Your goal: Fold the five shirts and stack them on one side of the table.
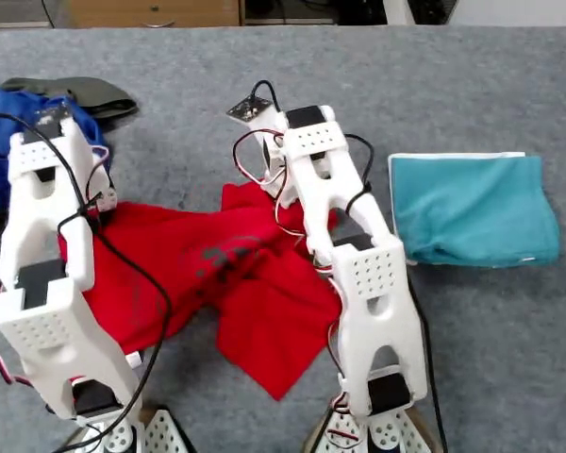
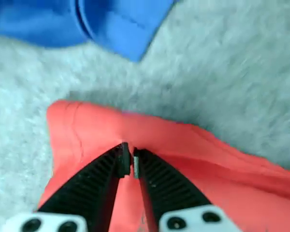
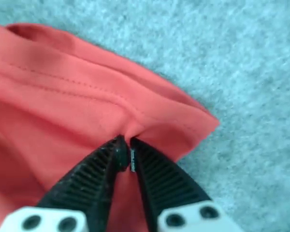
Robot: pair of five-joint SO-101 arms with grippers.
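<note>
Left end effector (image 2: 129, 162) and right end effector (image 3: 124, 153) each pinch an edge of the crumpled red fabric shirt (image 1: 217, 274); the left should open and regrip further left while the right stays put.

Left gripper (image 2: 129, 162), black ribbed fingers, pinched on a fold of red cotton shirt (image 2: 183, 159). Grey carpet-like table cover (image 2: 222, 67) beyond. Blue fabric garment (image 2: 101, 21) lies apart from the red shirt.

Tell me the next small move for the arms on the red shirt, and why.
Likely open the left gripper and shift it left along the red shirt to regrip, while the right stays put: the left gripper and right gripper are each shut on it, and it lies crumpled.
</note>
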